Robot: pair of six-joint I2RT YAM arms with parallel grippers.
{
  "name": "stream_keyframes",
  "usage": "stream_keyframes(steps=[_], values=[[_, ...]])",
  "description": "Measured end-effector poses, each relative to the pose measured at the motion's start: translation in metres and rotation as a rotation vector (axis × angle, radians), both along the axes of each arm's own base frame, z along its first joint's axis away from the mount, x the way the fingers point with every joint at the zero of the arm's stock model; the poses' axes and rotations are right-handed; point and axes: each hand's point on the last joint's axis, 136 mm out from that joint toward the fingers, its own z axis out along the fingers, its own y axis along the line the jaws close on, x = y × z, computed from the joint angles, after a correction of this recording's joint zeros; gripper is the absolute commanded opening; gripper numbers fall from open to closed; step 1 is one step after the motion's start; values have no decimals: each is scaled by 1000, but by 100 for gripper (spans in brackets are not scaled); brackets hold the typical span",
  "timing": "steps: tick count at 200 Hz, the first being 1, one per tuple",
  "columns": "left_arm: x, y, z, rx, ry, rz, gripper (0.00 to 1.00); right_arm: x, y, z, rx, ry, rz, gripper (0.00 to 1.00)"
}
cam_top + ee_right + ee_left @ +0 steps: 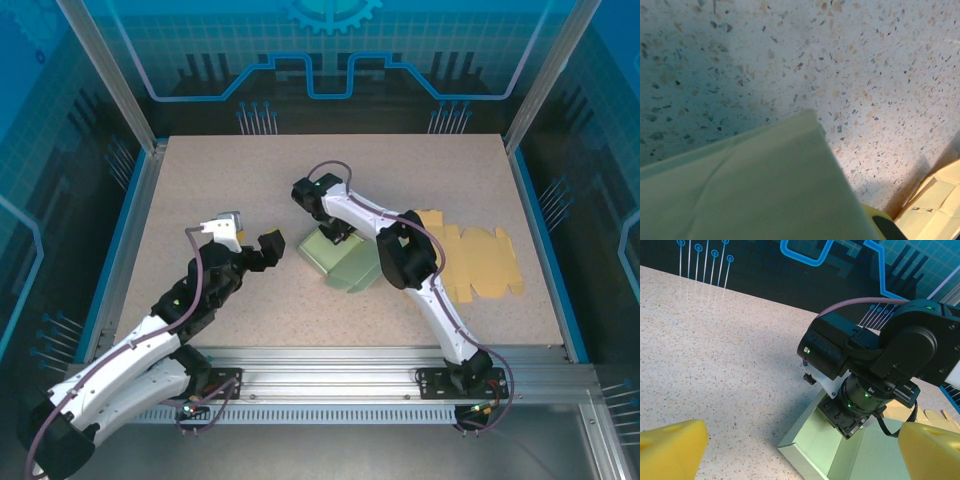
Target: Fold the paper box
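The pale green paper box stands partly folded in the middle of the table, with raised walls and an open top. My right gripper reaches down into its far left corner and is shut on a wall of the box. In the right wrist view that green panel sits right in front of the camera, and one yellow fingertip peeks out beside it. My left gripper hovers open just left of the box, touching nothing. In the left wrist view its yellow fingertips frame the box corner and the right arm's wrist.
A flat tan cardboard cutout lies right of the box, partly under the right arm; its edge shows in the right wrist view. Blue-framed walls enclose the speckled table. A metal rail runs along the near edge.
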Motion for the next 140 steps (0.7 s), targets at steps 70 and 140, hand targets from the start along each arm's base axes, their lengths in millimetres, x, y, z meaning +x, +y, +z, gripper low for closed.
stream_keyframes(steps=[70,140], values=[[0,-1,0,-3,-1,-6,99,-2,-1,-2,-25,-9,13,51],[3,-1,-10,19,28,-2,99,-6,21,23,81,-32,45,70]])
